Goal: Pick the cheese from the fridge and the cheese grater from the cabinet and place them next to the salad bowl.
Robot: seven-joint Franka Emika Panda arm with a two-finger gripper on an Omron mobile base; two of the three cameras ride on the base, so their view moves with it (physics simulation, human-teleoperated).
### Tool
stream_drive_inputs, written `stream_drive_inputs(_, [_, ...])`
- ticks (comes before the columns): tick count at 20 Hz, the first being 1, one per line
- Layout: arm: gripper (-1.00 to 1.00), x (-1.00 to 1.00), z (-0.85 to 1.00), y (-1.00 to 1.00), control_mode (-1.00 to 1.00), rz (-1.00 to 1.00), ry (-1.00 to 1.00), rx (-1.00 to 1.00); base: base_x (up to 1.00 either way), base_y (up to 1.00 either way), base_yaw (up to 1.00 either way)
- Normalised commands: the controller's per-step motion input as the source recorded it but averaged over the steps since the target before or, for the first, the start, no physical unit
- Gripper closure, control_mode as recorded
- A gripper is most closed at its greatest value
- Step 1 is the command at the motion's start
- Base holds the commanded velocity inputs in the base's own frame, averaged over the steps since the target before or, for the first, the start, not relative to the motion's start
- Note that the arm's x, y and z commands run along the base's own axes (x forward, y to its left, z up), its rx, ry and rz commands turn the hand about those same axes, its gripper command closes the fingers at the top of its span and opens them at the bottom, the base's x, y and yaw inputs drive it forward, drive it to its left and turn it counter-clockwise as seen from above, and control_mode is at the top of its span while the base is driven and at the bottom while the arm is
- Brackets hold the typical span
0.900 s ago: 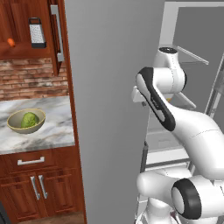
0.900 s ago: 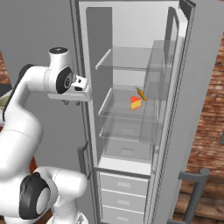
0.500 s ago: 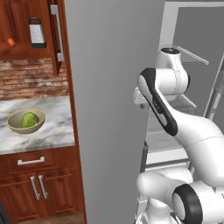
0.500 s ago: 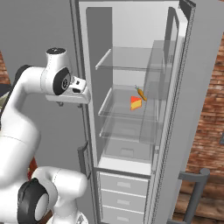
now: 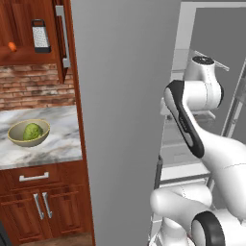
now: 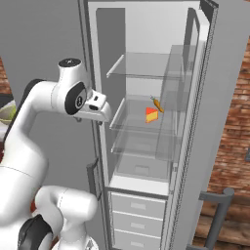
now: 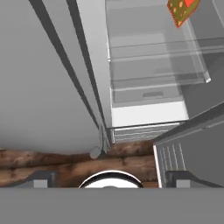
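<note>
Orange cheese [image 6: 152, 115] on fridge [image 6: 146, 29] shelf, apparently beside carrot [image 6: 157, 104].

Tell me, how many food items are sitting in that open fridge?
2: a cheese wedge on the middle glass shelf, and a carrot close behind it on the same shelf. The closed drawers below may hide more.

cheese [image 6: 152, 115]: orange wedge, fridge [image 6: 195, 146] middle shelf | cheese grater [image 5: 41, 36]: upright, apparently in cabinet [image 5: 24, 43] | salad bowl [image 5: 19, 139]: on counter
</note>
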Motion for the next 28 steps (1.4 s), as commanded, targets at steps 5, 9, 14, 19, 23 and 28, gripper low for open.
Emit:
stream_drive_inputs(5, [-1.00,0.04,-0.01,-0.44,-1.00,-0.01,0.01,-0.02,0.00,0.00,0.00])
stream_drive_inputs(9, [-1.00,0.07,0.00,-0.43,-1.00,0.00,0.02,-0.07,0.00,0.00,0.00])
stream_drive_inputs(14, [-1.00,0.00,-0.03,-0.65,-1.00,0.00,0.06,-0.04,0.00,0.00,0.00])
stream_drive_inputs(19, [-1.00,0.10,0.00,-0.49,-1.00,0.00,0.00,-0.01,0.00,0.00,0.00])
stream_drive_inputs(23, [-1.00,0.32,-0.03,-0.10,-1.00,0.00,-0.11,0.00,0.00,0.00,0.00])
stream_drive_inputs(28, [-1.00,0.31,-0.08,-0.01,-1.00,0.00,-0.16,-0.02,0.00,0.00,0.00])
